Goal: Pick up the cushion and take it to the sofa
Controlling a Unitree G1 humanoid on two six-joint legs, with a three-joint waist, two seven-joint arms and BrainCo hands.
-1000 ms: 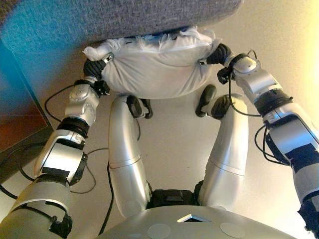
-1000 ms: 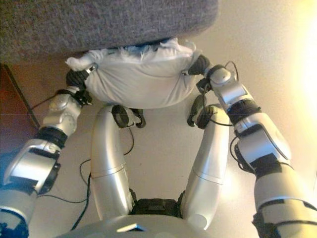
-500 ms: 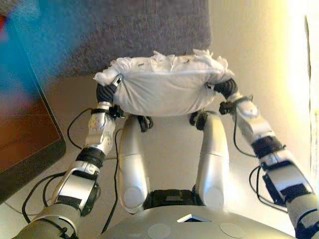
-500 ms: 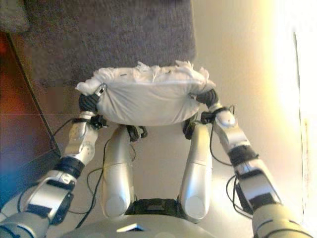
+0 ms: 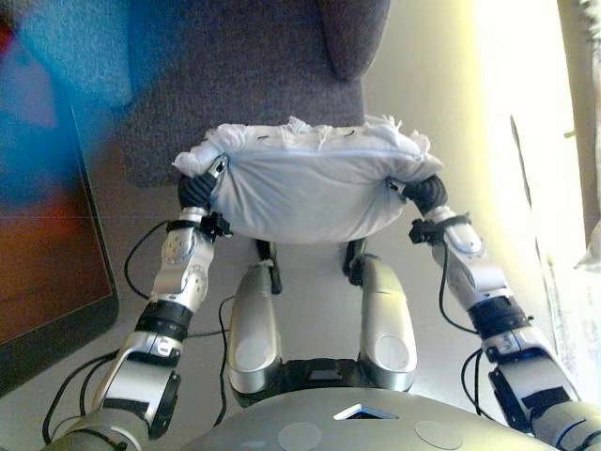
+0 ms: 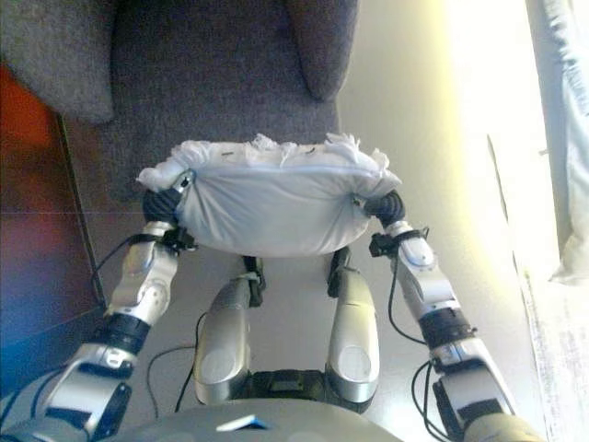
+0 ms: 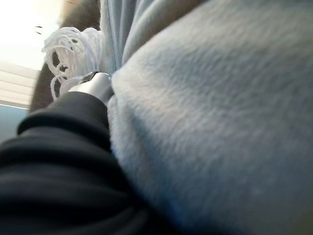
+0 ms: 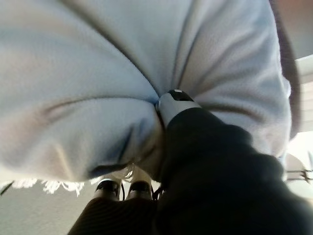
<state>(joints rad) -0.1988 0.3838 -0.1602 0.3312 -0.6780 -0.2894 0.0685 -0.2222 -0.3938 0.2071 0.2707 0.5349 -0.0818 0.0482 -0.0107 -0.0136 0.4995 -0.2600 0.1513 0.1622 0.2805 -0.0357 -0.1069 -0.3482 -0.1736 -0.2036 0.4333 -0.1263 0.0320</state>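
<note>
I hold the cushion (image 5: 315,193) between my two hands, in the middle of the head views and off the floor. It is pale grey-white, with a white fringe along its far edge. My left hand (image 5: 197,191) presses into its left end and my right hand (image 5: 424,192) into its right end. Only the dark covers and a bit of silver show at each end.

In my left wrist view the cushion's fabric fills most of the frame, and one silver part of my hand sits against it by the fringe (image 7: 68,54). In my right wrist view the cushion bulges and creases around my hand where it digs in. My fingers are buried in the fabric on both sides, so I cannot tell how they are set.

The grey sofa (image 6: 212,83) fills the upper part of the head views, just beyond the cushion. A dark reddish panel (image 5: 42,254) lies at the left edge.
</note>
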